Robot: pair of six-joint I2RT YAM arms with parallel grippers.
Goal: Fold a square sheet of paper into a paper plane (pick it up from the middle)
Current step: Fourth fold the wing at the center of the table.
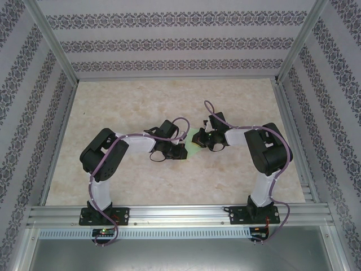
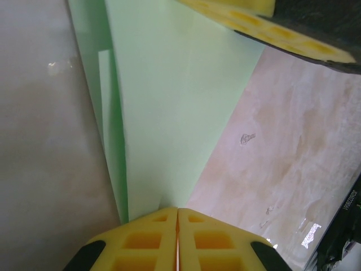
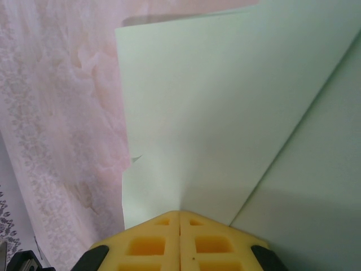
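The paper (image 1: 195,141), partly folded with creases showing, is held at the middle of the desk (image 1: 141,101). The right gripper is clamped on it; the left gripper (image 2: 177,213) is at its near tip, not yet clamped. Judged mid-fold; the next move calls for matched motion, no tearing.

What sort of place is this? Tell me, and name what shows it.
Probably a boxed-in robot test cell: an aluminium frame encloses a marble-look tabletop, patterned panels serve as walls, and the left arm and right arm are bolted at its near edge.
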